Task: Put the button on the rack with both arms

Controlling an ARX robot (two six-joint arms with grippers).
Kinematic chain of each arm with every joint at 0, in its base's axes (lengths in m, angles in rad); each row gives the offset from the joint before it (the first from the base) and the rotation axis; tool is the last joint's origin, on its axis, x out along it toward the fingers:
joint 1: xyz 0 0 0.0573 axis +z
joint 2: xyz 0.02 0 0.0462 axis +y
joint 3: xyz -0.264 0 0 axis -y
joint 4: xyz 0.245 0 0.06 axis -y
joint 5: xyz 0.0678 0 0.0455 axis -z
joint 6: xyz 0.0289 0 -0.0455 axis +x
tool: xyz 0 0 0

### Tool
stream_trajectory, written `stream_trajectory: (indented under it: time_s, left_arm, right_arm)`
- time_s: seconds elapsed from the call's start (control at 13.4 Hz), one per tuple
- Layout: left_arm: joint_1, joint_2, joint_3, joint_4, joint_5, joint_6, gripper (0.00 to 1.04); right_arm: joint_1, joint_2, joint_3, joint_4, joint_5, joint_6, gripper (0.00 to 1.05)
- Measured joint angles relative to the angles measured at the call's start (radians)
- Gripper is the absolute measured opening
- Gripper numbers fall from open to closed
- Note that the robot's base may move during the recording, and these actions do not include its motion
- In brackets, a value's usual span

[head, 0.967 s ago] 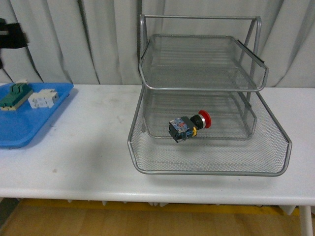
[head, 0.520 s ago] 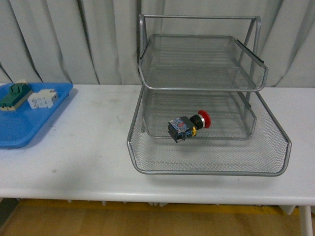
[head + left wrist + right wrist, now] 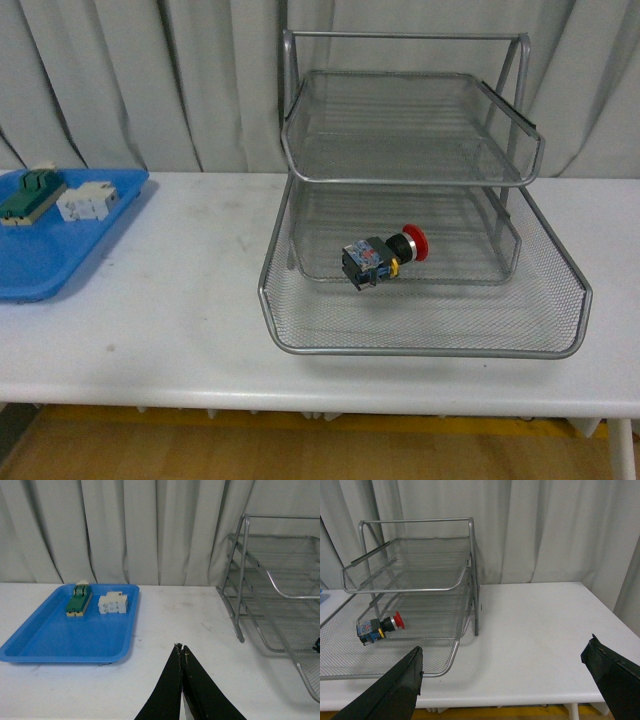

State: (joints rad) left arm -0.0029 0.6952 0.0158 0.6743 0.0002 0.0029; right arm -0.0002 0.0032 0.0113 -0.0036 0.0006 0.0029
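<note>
Front view: the rack point(image 3: 420, 352) stands on the white table point(image 3: 180, 300), right of centre, its lowest front rim close to the table's near edge and its back against the curtain point(image 3: 130, 80). The button point(image 3: 385, 256) lies on its side on the mesh beneath the top tier, red cap pointing to the right and its dark body toward the rack's front-left corner. It cannot be told whether it rests on the middle or the bottom tier. The blue tray point(image 3: 40, 270) sits at the far left, cut off by the frame edge. It holds a green-and-cream block point(image 3: 32, 192) and a white block point(image 3: 85, 202) side by side near its back rim. A wide band of bare tabletop separates tray and rack. In the right wrist view, more bare table runs from the rack's side post out to the table's end. The left gripper point(image 3: 181, 650) points toward the gap between tray and rack, fingers pressed together with nothing between them. The right gripper point(image 3: 505, 647) is spread wide and holds nothing, well apart from the button. Against two seconds ago: a dark piece at the upper left of the front view is gone. Button, rack, tray and blocks have not moved.
</note>
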Motion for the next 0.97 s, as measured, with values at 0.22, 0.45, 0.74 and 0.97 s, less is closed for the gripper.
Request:
stream_trajectory:
  time_s: [0.22, 0.45, 0.74, 0.97]
  left_arm:
    - [0.000, -0.183, -0.006, -0.164, 0.000, 0.000, 0.02]
    - [0.000, -0.306, -0.007, -0.284, 0.000, 0.000, 0.02]
    - [0.000, -0.426, -0.007, -0.404, 0.000, 0.000, 0.02]
    - [0.000, -0.495, -0.007, -0.473, 0.000, 0.000, 0.02]
  right_arm:
    - [0.000, 0.000, 0.000, 0.000, 0.000, 0.000, 0.98]
    - [0.000, 0.000, 0.000, 0.000, 0.000, 0.000, 0.98]
    - [0.000, 0.000, 0.000, 0.000, 0.000, 0.000, 0.98]
    - [0.000, 0.000, 0.000, 0.000, 0.000, 0.000, 0.98]
